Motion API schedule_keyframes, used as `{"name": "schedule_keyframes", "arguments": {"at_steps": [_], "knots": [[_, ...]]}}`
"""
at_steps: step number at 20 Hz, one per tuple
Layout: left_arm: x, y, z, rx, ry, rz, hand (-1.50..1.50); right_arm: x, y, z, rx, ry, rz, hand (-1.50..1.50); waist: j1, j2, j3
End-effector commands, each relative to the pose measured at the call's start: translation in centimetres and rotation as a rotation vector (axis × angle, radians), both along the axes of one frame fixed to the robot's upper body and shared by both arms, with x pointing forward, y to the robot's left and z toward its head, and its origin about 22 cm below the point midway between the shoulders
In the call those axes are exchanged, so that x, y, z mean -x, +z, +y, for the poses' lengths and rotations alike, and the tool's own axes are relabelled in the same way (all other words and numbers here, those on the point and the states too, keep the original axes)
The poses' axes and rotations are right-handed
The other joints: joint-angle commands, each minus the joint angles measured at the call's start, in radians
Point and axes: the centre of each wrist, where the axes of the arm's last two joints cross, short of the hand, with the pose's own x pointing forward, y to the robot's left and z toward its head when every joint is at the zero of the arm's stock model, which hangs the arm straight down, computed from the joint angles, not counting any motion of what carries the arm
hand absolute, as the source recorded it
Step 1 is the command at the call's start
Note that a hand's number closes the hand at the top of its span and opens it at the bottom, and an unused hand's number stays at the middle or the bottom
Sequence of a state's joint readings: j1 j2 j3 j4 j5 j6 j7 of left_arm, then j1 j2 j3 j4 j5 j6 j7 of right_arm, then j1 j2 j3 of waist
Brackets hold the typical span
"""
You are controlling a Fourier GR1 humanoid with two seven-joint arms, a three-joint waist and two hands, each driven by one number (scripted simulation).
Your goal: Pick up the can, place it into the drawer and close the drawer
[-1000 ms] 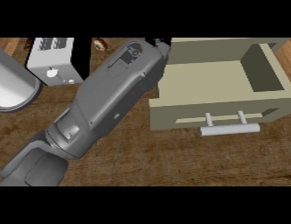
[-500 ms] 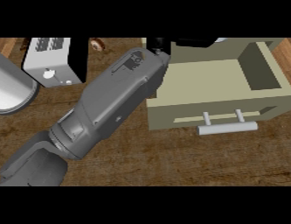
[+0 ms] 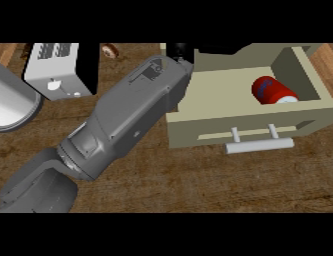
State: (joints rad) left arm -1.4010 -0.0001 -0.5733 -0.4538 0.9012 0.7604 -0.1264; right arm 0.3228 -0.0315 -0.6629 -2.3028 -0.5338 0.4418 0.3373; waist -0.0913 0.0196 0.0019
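A red can (image 3: 274, 91) with a pale end lies on its side in the open beige drawer (image 3: 213, 125), against the right wall. No hand touches it. The drawer's pale bar handle (image 3: 260, 145) faces me at the front. One grey forearm (image 3: 132, 115) crosses up from the lower left. Its black hand, which I take to be my left hand (image 3: 180, 51), sits over the drawer's back left corner, mostly cut off by the view's upper edge. The can lies well to the right of that hand.
A white toaster (image 3: 51, 75) with a black side stands at the back left. A large pale cylinder (image 3: 3, 100) with a dark rim stands left of it. A small brown object (image 3: 110, 49) lies behind the toaster. Wooden counter (image 3: 221, 180) spreads in front of the drawer.
The can was not visible before and now lies in the drawer, apart from the hand. The forearm has shifted slightly toward the drawer. The drawer stays open.
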Motion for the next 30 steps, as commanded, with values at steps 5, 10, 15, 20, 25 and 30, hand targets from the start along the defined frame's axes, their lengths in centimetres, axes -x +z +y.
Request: {"name": "schedule_keyframes", "arguments": {"at_steps": [5, 10, 15, 20, 25, 30], "knots": [[0.4, 0.1, -0.6, 0.011, 0.033, -0.017, -1.50, -1.7, 1.1, 0.5, 0.013, 0.020, -0.024, -1.50, -0.005, 0.005, 0.000], [0.4, 0.2, -0.5, 0.051, 0.017, -0.012, -1.50, -0.4, 1.3, 0.3, 0.194, -0.013, -0.106, -1.50, 0.002, 0.001, 0.000], [0.4, -0.4, -0.2, 0.094, 0.021, -0.072, -1.50, -0.9, 3.6, 1.1, 0.353, 0.046, -0.192, -1.50, 0.006, 0.002, 0.000], [0.7, -0.5, -0.5, 0.082, 0.007, -0.097, -1.50, -2.1, 4.4, 3.0, 0.483, 0.050, -0.234, -1.50, 0.042, -0.002, -0.001], [0.6, 1.4, -1.2, 0.083, 0.015, -0.136, -1.50, -3.9, 5.0, 5.5, 0.614, 0.056, -0.246, -1.50, 0.055, -0.002, -0.001], [0.8, 2.4, -1.6, 0.115, -0.005, -0.098, -1.50, -7.6, 5.9, 8.1, 0.742, 0.035, -0.237, -1.50, 0.081, -0.003, -0.003]]}}
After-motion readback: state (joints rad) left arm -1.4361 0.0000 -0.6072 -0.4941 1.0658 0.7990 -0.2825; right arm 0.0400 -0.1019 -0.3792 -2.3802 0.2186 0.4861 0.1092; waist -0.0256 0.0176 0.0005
